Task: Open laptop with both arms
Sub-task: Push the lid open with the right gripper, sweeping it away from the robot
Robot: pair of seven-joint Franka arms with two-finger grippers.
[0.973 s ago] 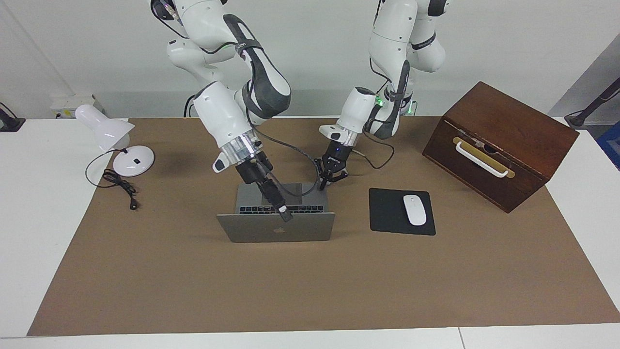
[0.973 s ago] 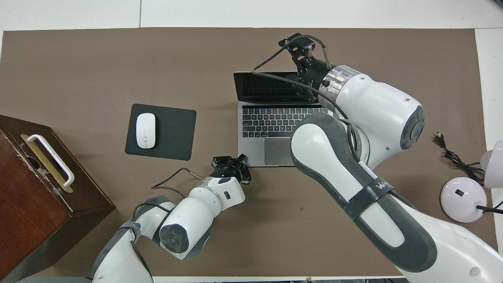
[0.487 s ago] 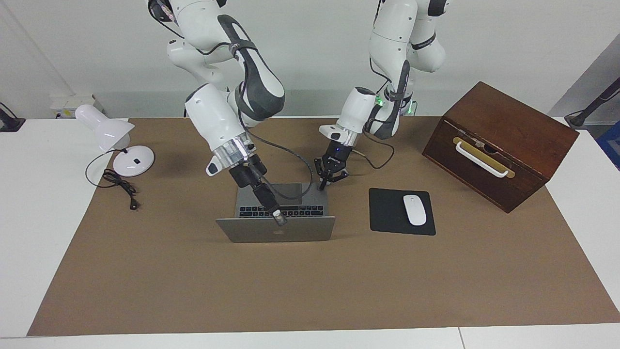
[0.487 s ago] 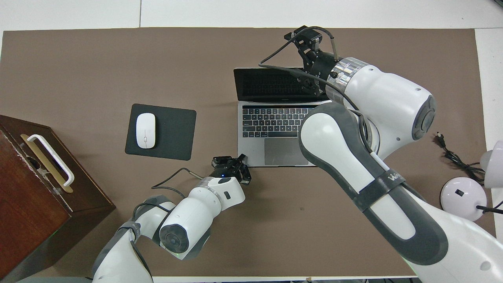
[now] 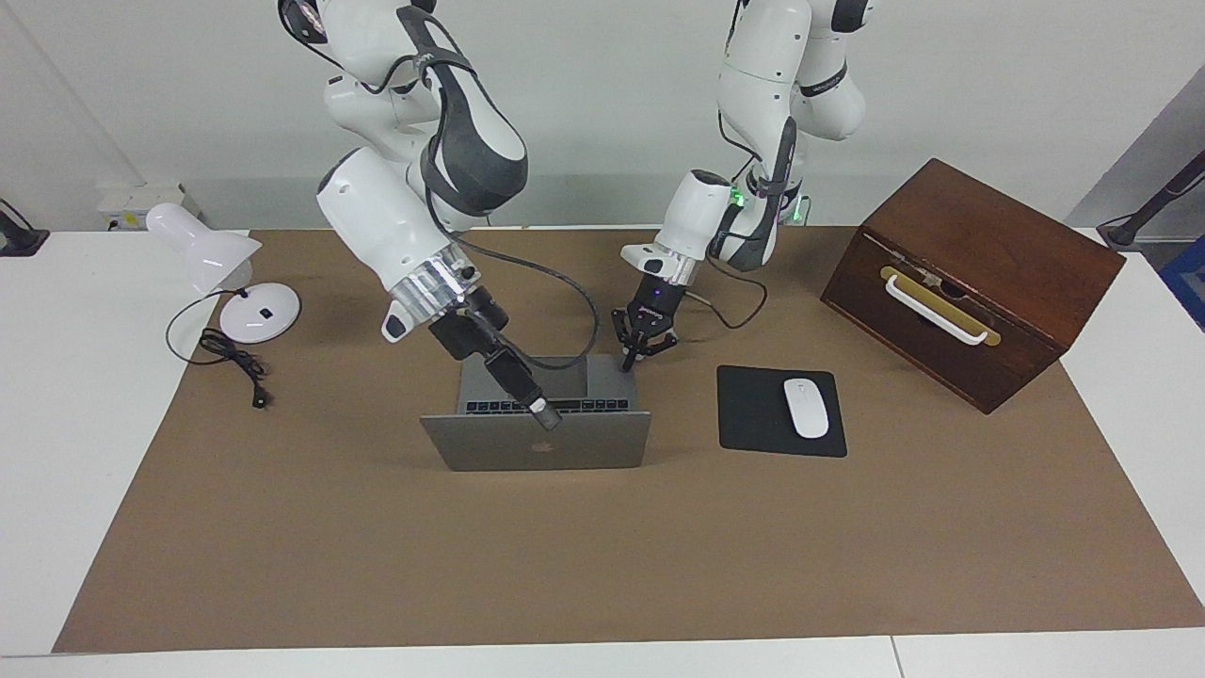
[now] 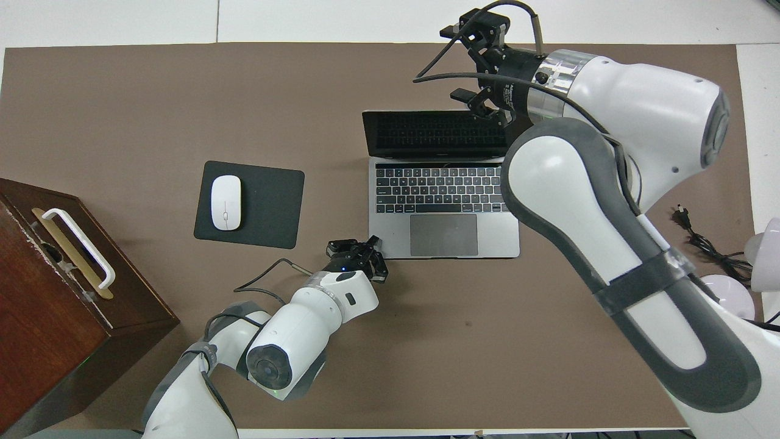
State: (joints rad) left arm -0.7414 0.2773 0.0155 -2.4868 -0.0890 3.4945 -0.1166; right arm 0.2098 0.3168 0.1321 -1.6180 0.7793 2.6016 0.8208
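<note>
The left gripper (image 5: 629, 361), its fingertips together and holding nothing, pressed down at the laptop (image 6: 443, 183) deck's near corner. The laptop lay open mid-mat, with the mouse pad (image 6: 249, 203) at its nine o'clock in the overhead view. The right gripper (image 5: 549, 417) hung at the lid's top edge; its fingers were parted wide.

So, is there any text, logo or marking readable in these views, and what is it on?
No word reads clearly.
Laptop lid: a dark apple logo, no lettering.
Keyboard keys: legends too small to read.
Right arm grey band: white lettering, mostly hidden, unreadable.
Left gripper body: faint marking, too small to read.
</note>
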